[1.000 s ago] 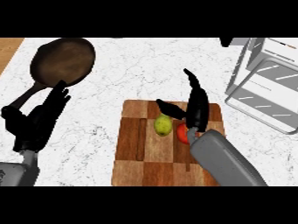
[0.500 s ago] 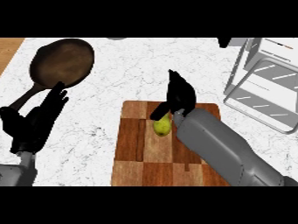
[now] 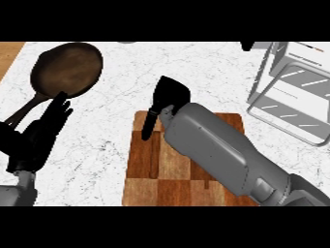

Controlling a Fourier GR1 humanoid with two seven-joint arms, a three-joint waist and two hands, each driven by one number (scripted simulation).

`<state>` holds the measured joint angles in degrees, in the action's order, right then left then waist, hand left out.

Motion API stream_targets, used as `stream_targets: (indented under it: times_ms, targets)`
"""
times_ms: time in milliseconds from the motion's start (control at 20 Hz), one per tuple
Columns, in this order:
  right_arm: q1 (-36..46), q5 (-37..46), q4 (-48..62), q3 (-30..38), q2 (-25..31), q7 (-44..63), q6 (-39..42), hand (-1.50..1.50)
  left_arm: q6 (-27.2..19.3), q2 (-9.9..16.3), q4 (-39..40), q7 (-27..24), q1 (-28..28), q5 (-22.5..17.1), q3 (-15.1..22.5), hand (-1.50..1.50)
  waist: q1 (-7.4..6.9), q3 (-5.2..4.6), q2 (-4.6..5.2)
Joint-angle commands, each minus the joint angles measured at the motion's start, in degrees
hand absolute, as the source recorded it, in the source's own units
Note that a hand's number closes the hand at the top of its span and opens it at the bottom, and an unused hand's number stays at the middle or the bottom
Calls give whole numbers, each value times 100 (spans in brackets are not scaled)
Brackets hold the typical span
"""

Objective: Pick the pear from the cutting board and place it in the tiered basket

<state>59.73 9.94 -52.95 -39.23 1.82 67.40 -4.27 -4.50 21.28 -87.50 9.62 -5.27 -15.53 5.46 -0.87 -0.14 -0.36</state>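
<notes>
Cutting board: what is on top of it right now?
Over the cutting board only the right forearm and its robot hand show. No pear is visible; whether it lies hidden beneath them cannot be told.

Right hand (image 3: 169, 99) at frame centre, above the top edge of the wooden cutting board (image 3: 147, 174), fingers pointing toward the upper frame, grey forearm lying across the board and covering part of it; pear hidden. Left hand (image 3: 33, 140) resting open at lower left, fingers up, overlapping the handle of a dark frying pan (image 3: 66, 68) in the upper left. Wire tiered basket (image 3: 301, 94) at upper right on the white marble counter (image 3: 117, 116).
</notes>
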Motion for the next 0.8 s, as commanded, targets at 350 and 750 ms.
stream_targets:
  times_ms: [350, 750]
  targets:
    - [-349, -86, 682, -551, -177, 1064, -195, -150, 29, -69, -7, 130, -121, 124, 10, 0, -23, 10, 37]
    - [-434, 198, 911, -643, -178, 839, -211, -150, 112, -43, -112, -32, 217, 115, -245, 0, 10, 11, 30]
